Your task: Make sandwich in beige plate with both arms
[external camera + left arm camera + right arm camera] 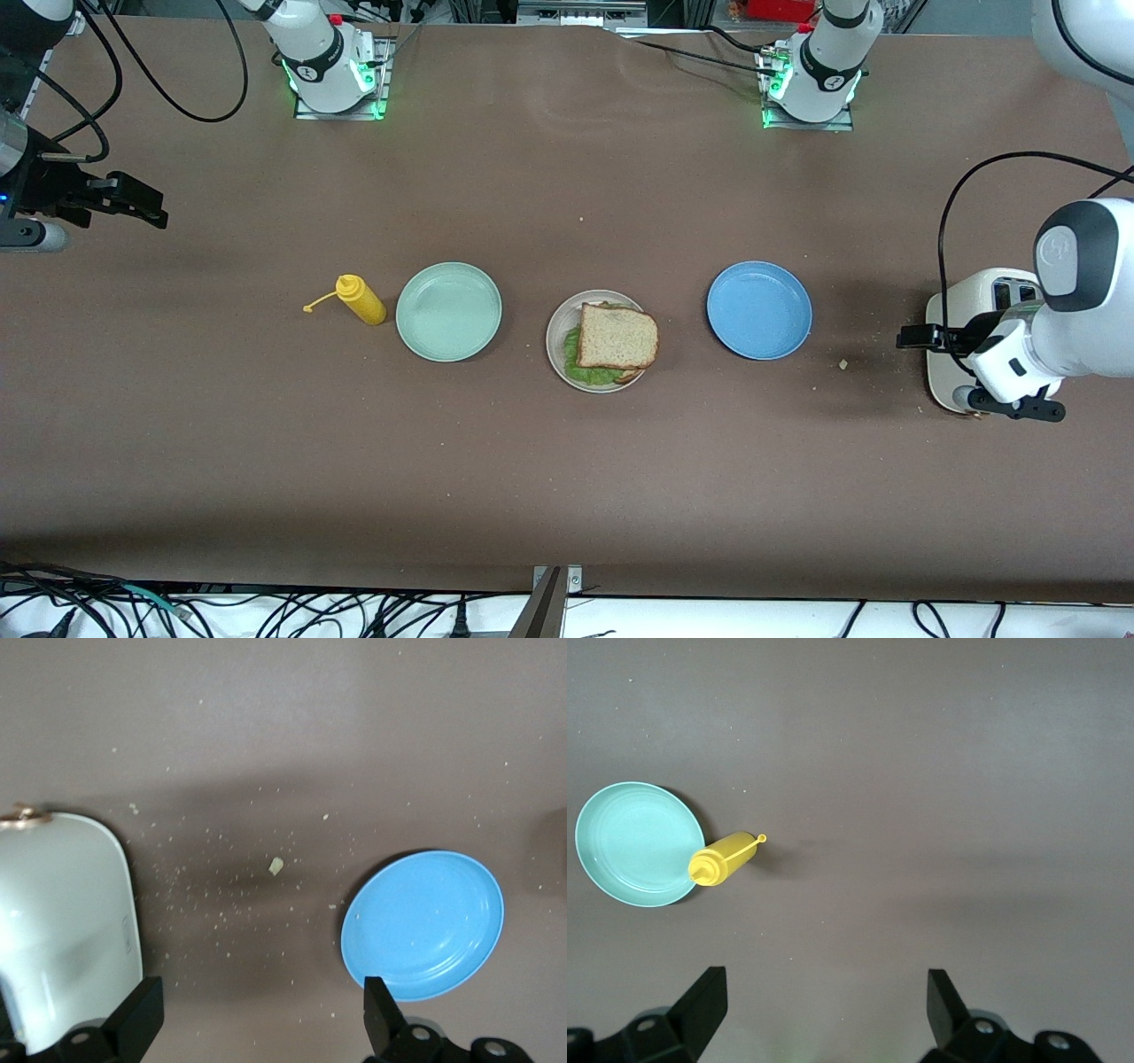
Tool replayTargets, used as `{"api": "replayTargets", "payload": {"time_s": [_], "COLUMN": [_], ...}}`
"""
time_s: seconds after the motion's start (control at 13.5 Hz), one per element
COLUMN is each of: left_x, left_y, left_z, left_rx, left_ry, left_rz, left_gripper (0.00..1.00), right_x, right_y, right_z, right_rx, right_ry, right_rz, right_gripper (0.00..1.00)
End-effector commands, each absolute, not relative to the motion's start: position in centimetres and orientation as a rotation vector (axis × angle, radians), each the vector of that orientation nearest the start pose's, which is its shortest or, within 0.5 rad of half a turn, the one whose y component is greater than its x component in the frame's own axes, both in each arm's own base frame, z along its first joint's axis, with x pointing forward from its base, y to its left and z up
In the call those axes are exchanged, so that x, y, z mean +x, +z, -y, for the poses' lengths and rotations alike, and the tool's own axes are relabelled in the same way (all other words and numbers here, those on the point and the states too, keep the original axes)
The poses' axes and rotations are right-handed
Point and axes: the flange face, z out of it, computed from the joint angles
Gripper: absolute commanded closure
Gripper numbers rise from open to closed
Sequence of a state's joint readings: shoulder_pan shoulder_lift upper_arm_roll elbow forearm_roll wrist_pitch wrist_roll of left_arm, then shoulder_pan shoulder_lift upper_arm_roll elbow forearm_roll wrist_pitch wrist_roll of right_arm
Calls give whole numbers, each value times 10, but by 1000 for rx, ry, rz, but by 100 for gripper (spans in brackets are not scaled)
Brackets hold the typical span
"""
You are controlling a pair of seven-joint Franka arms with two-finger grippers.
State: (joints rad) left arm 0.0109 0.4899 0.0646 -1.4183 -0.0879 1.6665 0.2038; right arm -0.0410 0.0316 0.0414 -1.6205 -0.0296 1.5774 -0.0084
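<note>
Sitting on the beige plate [556, 347] at the middle of the table is the sandwich [616, 340] — a brown bread slice on top, green lettuce showing at its edge toward 7 o'clock, and a bit of crust of a lower slice under it. Judging from this, the stacking step looks finished and the task is at its end or very close to it; the top slice lies a little off toward 3 o'clock and overhangs the rim there.

The left gripper [257, 1014] is up over the table at the left arm's end, just beside the white toaster [948, 312], with its fingers spread wide and nothing between them. The right gripper [826, 1003] is up over the bare table at the right arm's end, also spread wide and empty. The right arm seems to wait while the left one is moving, both well apart from the plate.

The next move, if any, calls only for a small nudge of the top slice toward 9 o'clock, or for nothing at all.

The blue plate [759, 309] stands toward 3 o'clock from the sandwich and the mint-green plate [448, 311] toward 9 o'clock, with the yellow mustard bottle [361, 299] lying beside the green one.

Hidden things: the lower slice is almost fully covered, so I cannot tell how it lies; the toaster is partly covered by the left arm — its slots show only in part. Crumbs lie on the table between toaster and blue plate.
</note>
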Motion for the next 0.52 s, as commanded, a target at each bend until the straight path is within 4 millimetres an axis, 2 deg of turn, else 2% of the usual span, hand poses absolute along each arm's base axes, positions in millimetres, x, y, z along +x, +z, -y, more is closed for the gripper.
{"api": "replayTargets", "payload": {"time_s": [0.0, 0.3, 0.44], "left_x": [665, 647, 628], "left_y": [425, 477, 508], "left_z": [-29, -24, -17], "left_rx": [-3128, -3114, -3116], "left_ry": [389, 308, 296], "left_rz": [-101, -78, -93], "left_gripper": [1, 1, 1], "right_x": [561, 560, 560], "right_y": [585, 586, 586], "right_z": [5, 4, 4], "right_rx": [-3147, -3148, -3148], "right_ry": [109, 106, 106], "right_rz": [1, 3, 1], "right_gripper": [0, 0, 0]}}
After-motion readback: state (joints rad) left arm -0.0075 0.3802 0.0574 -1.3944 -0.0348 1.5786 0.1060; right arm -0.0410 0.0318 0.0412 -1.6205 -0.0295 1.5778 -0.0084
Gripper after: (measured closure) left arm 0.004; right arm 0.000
